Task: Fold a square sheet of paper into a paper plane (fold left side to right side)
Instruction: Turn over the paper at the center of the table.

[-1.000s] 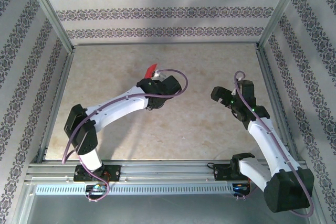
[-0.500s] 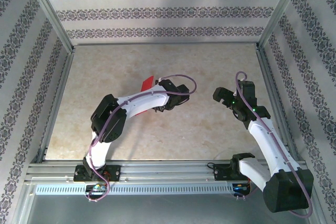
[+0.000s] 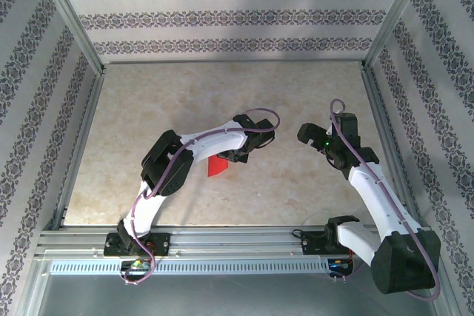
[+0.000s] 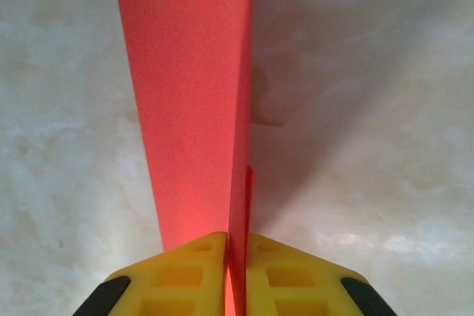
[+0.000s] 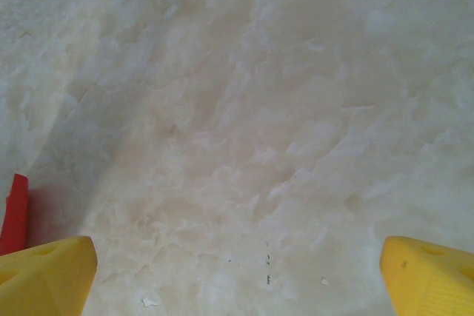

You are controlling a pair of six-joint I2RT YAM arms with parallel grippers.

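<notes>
Left claw (image 4: 237, 240) pinches the red plane (image 4: 189, 94) at worktop (image 3: 133, 101) centre, long axis straight out from its jaws; right claw (image 5: 235, 253), wide open, empty, stands well apart.

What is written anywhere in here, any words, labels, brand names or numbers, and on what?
None: no word, number or logo can be read.
The folded red paper is plain.
The marbled tabletop bears no print.
The wallpaper carries only a floral pattern, no lettering.
</notes>
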